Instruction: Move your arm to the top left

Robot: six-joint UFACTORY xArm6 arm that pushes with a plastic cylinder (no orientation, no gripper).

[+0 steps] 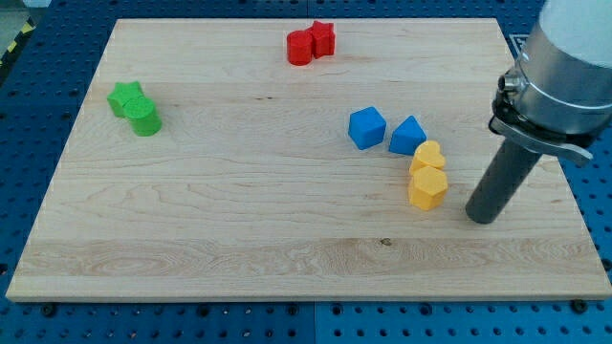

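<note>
Nearest us, my tip (483, 219) rests on the board (239, 239) at the view's right, just beside the yellow blocks (427, 178); we carry no pincer, only a stiff bare rod, so nothing can be held. Beyond lie two blue blocks (387, 131), a green pair (135, 107) and red pair (312, 43); all look light and easily slid, so our path toward the far top-left corner should, we judge, pass between them.

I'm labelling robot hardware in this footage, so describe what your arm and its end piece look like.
My arm shows at the view's right as a wide, smooth, light grey cylinder. Below it sits a dark metal clamp ring with small bolts and side tabs. From that ring runs a straight, dark grey round rod, plain and unmarked, ending in my tip. No cables, labels or fingers are visible.
</note>
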